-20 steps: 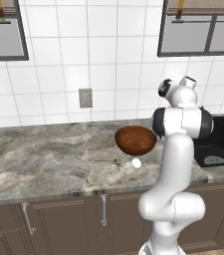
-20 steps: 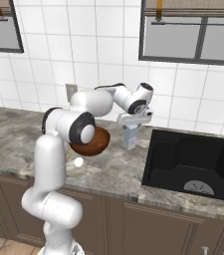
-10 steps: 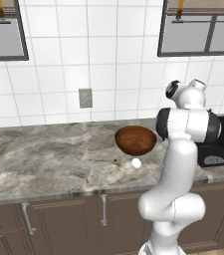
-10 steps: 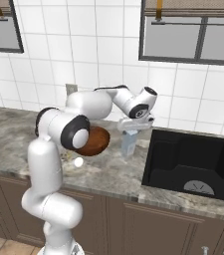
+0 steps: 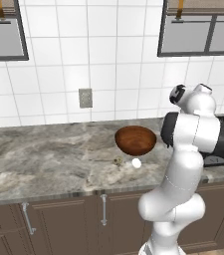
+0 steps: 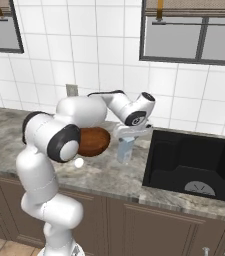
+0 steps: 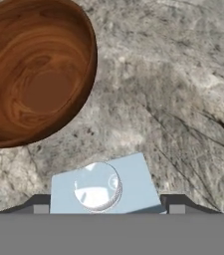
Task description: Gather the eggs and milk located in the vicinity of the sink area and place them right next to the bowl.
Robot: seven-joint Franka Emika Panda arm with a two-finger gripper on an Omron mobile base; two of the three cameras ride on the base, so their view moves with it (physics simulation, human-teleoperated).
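With the bowl (image 6: pixel 93 141) as landmark on the desk (image 6: pixel 104 175): nearest, two eggs lie just in front of it. Beside it toward the sink (image 6: pixel 194 162), the claw (image 6: pixel 126 145) grips the milk carton (image 6: pixel 124 150) upright on both sides.

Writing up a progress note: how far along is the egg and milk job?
Done: two eggs lie on the counter beside the bowl. In hand: the milk stands upright between bowl and sink, with the gripper around its top; grip or release is unclear. Left: letting go and backing away. I see no other egg.
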